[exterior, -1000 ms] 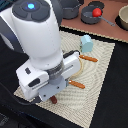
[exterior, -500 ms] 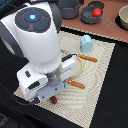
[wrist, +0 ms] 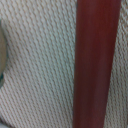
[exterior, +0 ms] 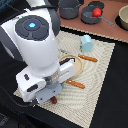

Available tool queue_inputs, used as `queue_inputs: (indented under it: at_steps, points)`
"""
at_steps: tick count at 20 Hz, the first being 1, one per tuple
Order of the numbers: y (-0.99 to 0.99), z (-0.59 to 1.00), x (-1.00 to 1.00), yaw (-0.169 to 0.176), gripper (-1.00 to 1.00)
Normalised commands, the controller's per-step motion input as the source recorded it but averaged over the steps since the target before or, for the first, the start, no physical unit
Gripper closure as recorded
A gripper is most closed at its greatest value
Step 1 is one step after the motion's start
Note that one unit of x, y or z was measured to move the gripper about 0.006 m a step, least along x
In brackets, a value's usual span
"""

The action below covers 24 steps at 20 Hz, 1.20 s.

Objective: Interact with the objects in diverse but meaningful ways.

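My gripper is low over the near edge of the woven placemat, mostly hidden by the white arm. A brown sausage end shows just under it. The wrist view shows the sausage, a dark red-brown cylinder very close over the mat; a fingertip shows at the left edge there. The pale blue cup stands at the mat's far side. A red tomato sits in the grey long-handled saucepan on the wooden surface beyond.
The round tan plate lies mid-mat, partly hidden by the arm. An orange-handled fork and knife flank it. A second grey pot stands at the back, and black table surrounds the mat.
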Motion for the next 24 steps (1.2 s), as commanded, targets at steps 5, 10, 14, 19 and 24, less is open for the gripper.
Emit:
queue_inputs:
  at_steps: [5, 10, 14, 19, 24]
  points:
    - [-0.13, -0.07, 0.00, 0.000, 1.00]
    - [-0.13, -0.06, 0.00, 0.000, 1.00]
    - [-0.05, -0.01, 0.04, 0.000, 1.00]
    - [0.21, 0.77, -0.01, -0.031, 1.00]
    - [0.48, 1.00, 0.19, -0.046, 1.00]
